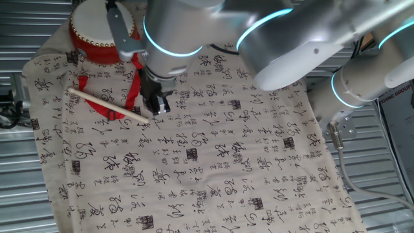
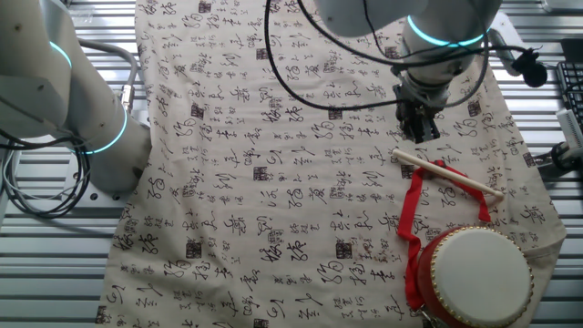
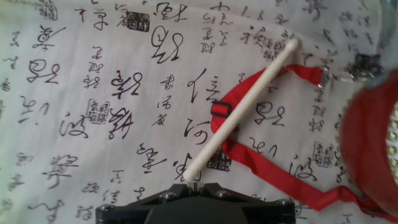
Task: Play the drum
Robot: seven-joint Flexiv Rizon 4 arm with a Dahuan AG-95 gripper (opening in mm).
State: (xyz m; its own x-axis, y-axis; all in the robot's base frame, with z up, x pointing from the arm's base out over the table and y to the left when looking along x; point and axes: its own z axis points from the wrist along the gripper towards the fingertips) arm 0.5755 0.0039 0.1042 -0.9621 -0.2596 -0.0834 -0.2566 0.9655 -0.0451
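Note:
The drum (image 1: 97,32) has a red body and a cream skin head and stands on the printed cloth at its far corner. It also shows in the other fixed view (image 2: 478,273) and, as a red blur, in the hand view (image 3: 370,149). Its red strap (image 3: 267,165) loops over the cloth. A thin pale wooden stick (image 3: 242,109) lies flat across the strap. My gripper (image 1: 155,107) hovers just off the stick's near end, apart from the drum. In the hand view the gripper (image 3: 196,184) has its jaws together and holds nothing.
A cream cloth with black calligraphy (image 1: 213,155) covers the table. My arm's base (image 2: 82,118) stands beside the cloth. Slatted metal table (image 1: 19,194) shows round the cloth's edges. A black cable (image 2: 291,82) hangs over the cloth.

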